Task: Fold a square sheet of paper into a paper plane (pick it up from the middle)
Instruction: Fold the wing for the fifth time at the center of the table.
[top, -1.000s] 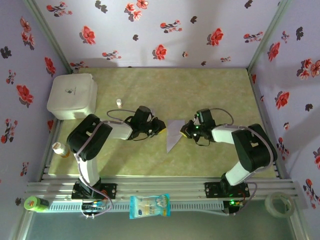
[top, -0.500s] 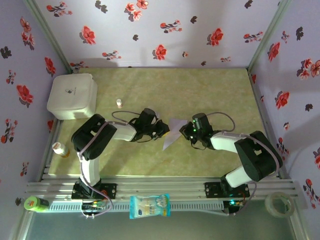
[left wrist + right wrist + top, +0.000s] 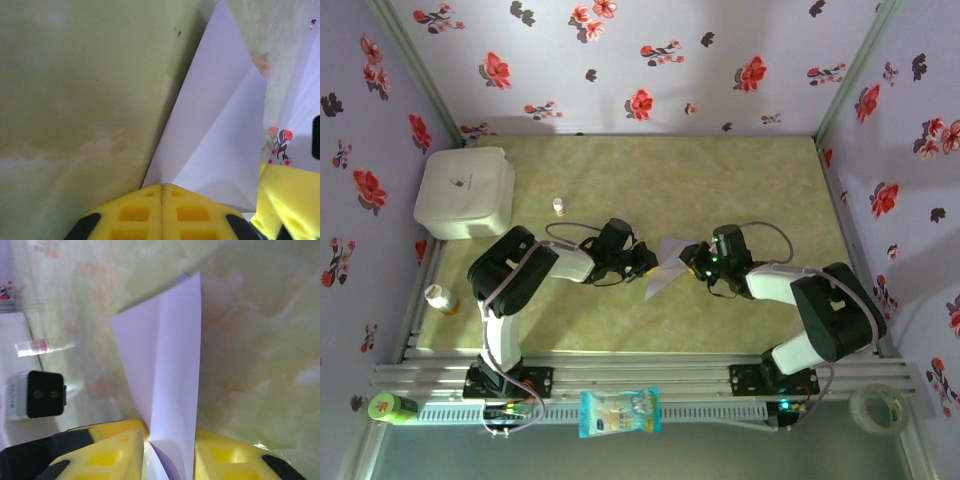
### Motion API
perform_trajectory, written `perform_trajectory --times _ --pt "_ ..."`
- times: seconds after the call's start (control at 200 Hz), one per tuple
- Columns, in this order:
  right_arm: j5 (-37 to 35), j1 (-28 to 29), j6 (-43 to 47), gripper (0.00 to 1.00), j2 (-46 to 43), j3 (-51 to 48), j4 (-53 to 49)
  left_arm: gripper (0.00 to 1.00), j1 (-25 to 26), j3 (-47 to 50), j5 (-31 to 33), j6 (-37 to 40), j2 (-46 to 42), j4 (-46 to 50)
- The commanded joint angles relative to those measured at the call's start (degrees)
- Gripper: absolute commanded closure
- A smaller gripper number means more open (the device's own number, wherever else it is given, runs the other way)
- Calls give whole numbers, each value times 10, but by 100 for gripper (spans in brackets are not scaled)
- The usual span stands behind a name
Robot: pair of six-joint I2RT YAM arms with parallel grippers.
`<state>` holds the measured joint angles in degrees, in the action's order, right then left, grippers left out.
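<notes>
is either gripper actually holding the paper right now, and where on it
The left gripper is shut on the folded paper, pinching its left edge. The right gripper has its fingers apart around the opposite edge; no firm grip shows.

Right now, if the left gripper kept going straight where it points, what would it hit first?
The folded lilac paper, which the left gripper seems to pinch. Straight beyond it stands the right gripper, its jaws apart around the same paper; depth there is hard to judge.
</notes>
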<state>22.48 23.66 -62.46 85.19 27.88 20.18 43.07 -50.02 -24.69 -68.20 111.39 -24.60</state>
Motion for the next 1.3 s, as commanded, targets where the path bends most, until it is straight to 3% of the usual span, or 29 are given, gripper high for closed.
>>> perform_trajectory --times 0.0,0.315,0.47,0.555,0.745,0.935,1.295 --pt "58 -18 35 70 5 -3 32 94 5 1 12 23 41 59" --pt "89 -29 49 71 44 12 32 94 5 -3 12 28 38 63" --pt "90 -31 39 82 49 7 49 92 5 -3 13 35 21 56" --pt "90 -32 33 90 46 8 47 84 6 5 29 57 -10 44" --pt "88 -31 -2 95 36 4 58 66 20 15 118 155 -111 97" --pt "78 -21 -26 96 33 17 32 65 76 -15 193 274 -145 214" --pt "71 -6 -44 94 31 30 31 61 174 -89 340 356 -97 332"
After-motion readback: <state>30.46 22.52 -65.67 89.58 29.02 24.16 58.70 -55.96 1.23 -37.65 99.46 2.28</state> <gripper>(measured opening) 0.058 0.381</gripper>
